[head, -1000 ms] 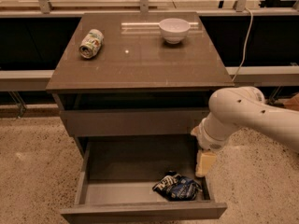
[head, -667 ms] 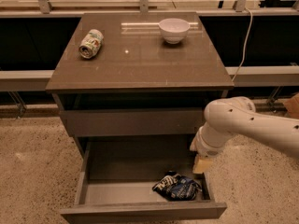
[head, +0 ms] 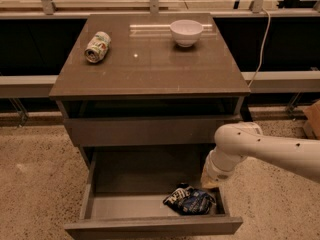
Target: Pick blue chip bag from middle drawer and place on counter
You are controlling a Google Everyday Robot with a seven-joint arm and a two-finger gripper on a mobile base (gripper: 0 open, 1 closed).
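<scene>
The blue chip bag (head: pixel 189 201) lies crumpled on the floor of the open middle drawer (head: pixel 125 207), at its front right corner. My gripper (head: pixel 210 180) hangs from the white arm (head: pixel 270 149), which reaches in from the right. The gripper is inside the drawer's right side, just above and behind the bag's right end. I cannot tell whether it touches the bag. The counter (head: pixel 150 66) is the glossy top of the cabinet above.
A green-white can (head: pixel 97 46) lies on its side at the counter's back left. A white bowl (head: pixel 186 32) stands at the back right. A closed drawer front (head: pixel 145 130) sits above the open drawer. A rail runs behind the cabinet; speckled floor surrounds it.
The arm has lowered, bringing the gripper further into the drawer and closer to the chip bag. The bag, can and bowl have not moved.
</scene>
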